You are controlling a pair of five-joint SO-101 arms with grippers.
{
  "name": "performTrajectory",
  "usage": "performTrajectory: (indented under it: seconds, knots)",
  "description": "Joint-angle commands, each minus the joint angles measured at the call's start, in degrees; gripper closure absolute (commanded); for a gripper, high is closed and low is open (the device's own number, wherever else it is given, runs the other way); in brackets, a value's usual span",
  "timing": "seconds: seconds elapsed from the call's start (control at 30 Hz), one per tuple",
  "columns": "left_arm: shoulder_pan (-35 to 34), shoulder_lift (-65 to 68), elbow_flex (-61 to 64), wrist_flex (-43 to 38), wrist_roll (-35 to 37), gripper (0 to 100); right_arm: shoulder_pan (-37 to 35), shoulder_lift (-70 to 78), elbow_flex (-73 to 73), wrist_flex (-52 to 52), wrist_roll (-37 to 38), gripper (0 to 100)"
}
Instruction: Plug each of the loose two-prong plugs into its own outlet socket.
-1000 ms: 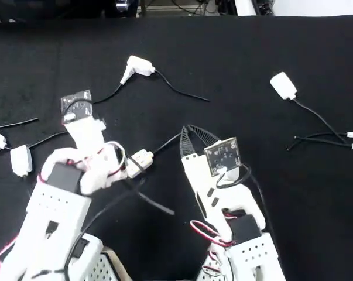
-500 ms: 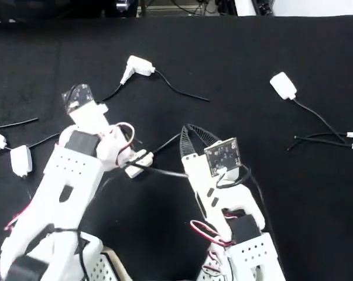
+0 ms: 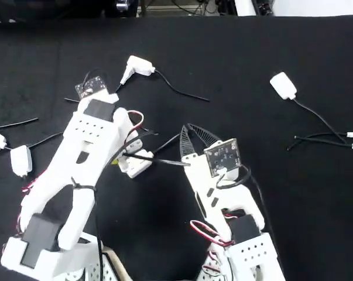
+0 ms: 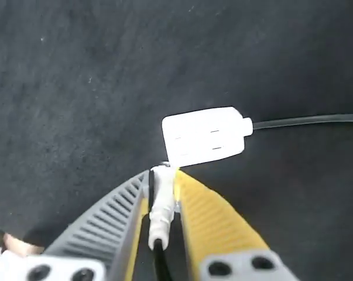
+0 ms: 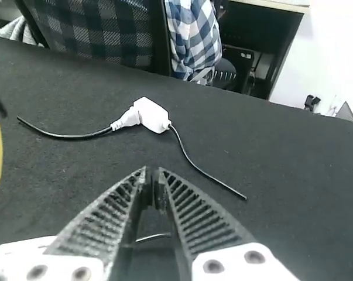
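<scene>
2 grippers are compared: the right gripper (image 5: 151, 175) is closed on nothing, and the left gripper (image 4: 163, 175) is clamped on a plug. The outlet socket (image 4: 205, 136) lies just ahead, its long axis crosswise. The small plug (image 4: 161, 205) is pointed at its near edge, almost touching.
</scene>
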State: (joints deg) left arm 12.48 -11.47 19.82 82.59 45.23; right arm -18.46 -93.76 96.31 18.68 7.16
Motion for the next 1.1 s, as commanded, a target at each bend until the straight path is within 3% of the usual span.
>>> performTrajectory:
  seconds: [0.0,0.13,0.27,0.47,0.63,0.9,1.07]
  knots:
    - [1.27,0.53,-4.53,0.18,0.35,97,0.44,-0.13,-0.31,-1.14,0.0,98.6]
    - [3.12,0.62,-4.53,-0.53,0.44,97,2.11,-0.13,-0.66,-1.05,0.0,98.6]
    - [2.68,1.93,-4.7,-0.53,1.76,97,9.23,-0.13,-2.59,-0.35,-0.44,98.6]
    - [2.24,7.47,-6.55,-0.62,4.31,97,18.73,-0.22,-5.76,9.41,-0.44,98.6]
    - [2.33,7.56,-7.52,-0.18,5.71,97,21.54,-0.22,-3.65,13.01,-0.09,98.6]
    - [-3.56,5.63,-6.99,-0.53,7.82,97,21.98,-0.22,0.75,7.56,-0.09,98.5]
    - [-3.56,5.8,-6.99,-0.53,8.09,97,21.98,-0.22,0.92,7.38,-0.26,98.5]
